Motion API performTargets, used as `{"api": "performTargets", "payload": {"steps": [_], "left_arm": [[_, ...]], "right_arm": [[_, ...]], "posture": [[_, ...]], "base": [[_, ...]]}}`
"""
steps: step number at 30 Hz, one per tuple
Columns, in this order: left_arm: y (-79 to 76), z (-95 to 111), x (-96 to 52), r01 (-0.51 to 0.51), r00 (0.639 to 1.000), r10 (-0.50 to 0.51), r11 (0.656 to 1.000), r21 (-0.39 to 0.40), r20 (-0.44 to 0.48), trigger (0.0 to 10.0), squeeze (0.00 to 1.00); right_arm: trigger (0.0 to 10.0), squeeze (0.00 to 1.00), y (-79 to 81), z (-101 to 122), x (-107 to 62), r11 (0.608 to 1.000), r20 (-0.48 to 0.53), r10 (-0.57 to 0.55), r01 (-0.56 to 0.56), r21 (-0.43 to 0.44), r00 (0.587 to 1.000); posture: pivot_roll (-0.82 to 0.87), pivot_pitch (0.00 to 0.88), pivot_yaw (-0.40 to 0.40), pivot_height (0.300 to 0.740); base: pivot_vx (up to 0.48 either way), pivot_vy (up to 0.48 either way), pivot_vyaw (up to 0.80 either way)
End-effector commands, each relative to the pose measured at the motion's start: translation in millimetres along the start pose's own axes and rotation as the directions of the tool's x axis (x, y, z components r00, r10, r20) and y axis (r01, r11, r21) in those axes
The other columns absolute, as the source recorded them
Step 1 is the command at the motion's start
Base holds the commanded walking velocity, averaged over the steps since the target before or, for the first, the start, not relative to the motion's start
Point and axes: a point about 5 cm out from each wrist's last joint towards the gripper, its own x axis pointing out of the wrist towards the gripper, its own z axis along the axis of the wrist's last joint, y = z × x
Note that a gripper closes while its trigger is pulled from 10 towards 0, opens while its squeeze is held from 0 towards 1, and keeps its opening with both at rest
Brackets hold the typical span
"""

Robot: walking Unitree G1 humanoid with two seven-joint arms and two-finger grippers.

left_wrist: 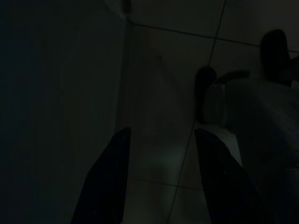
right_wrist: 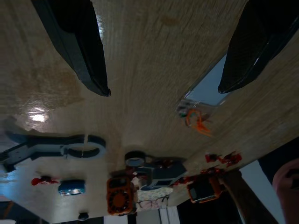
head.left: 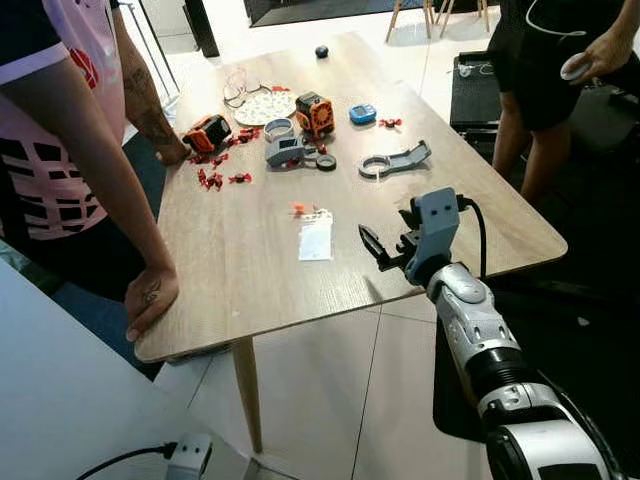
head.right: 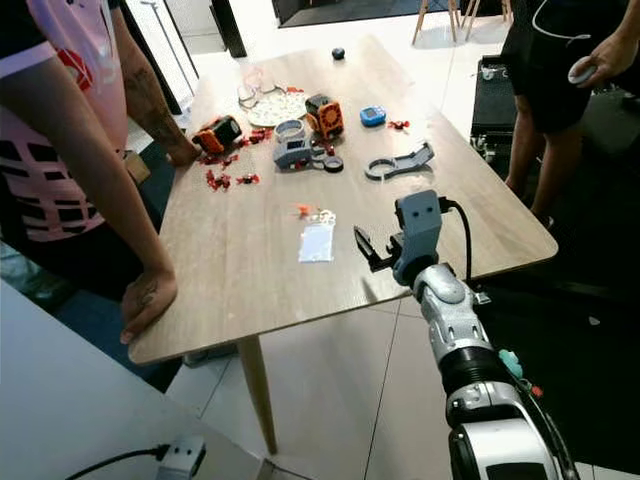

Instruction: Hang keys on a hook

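Two black fingers of the right gripper [head.right: 366,250] stand spread above the wooden table [head.right: 250,290], just beside the clear bag [head.left: 315,238] holding the keys [right_wrist: 195,118] (orange-tagged). Slippery plastic could slide off at the pinch. No writing is legible. Left gripper [left_wrist: 161,179] hangs idle, spread.

A light wooden table [head.left: 250,270] on slim legs stands on pale floor tiles. Near its centre lies a clear bag [head.left: 315,240] with an orange bit [head.left: 300,209] at its 12 o'clock edge. Toward 12 from the bag sits a cluster — a grey block [head.left: 284,150], a black ring [head.left: 326,162], an orange-and-black box [head.left: 314,113], a white plate [head.left: 265,106]. At 1 o'clock lies a grey bracket [head.left: 395,160]; at 11, red scraps [head.left: 212,179] and an orange gadget [head.left: 207,133]. A person's hands [head.left: 150,298] rest on the 9 o'clock edge.
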Motion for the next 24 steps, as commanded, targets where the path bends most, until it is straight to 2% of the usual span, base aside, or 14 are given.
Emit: {"api": "performTargets", "payload": {"steps": [1,10,24], "left_arm": [[1.3,-4.2,-1.0,-0.002,1.000,0.002,1.000,0.007,-0.016,10.0,0.00],[1.7,-4.0,-1.1,0.002,1.000,-0.002,1.000,0.016,-0.020,10.0,0.00],[0.5,-5.5,-1.1,0.020,0.999,-0.019,0.999,0.027,-0.033,10.0,0.00]], "right_arm": [[10.0,0.00,3.9,-1.0,0.6,1.000,0.002,0.003,-0.003,0.008,1.000],[10.0,0.00,3.8,-3.1,-0.5,1.000,-0.005,-0.006,0.006,0.012,1.000],[10.0,0.00,2.6,-3.2,-1.9,1.000,-0.013,0.016,-0.016,-0.001,1.000]], "posture": [[-0.16,0.090,0.168,0.740],[-0.16,0.089,0.171,0.740],[-0.16,0.080,0.171,0.740]], "base": [[0.379,0.000,0.00],[0.402,0.000,0.00],[0.000,0.000,0.00]]}}
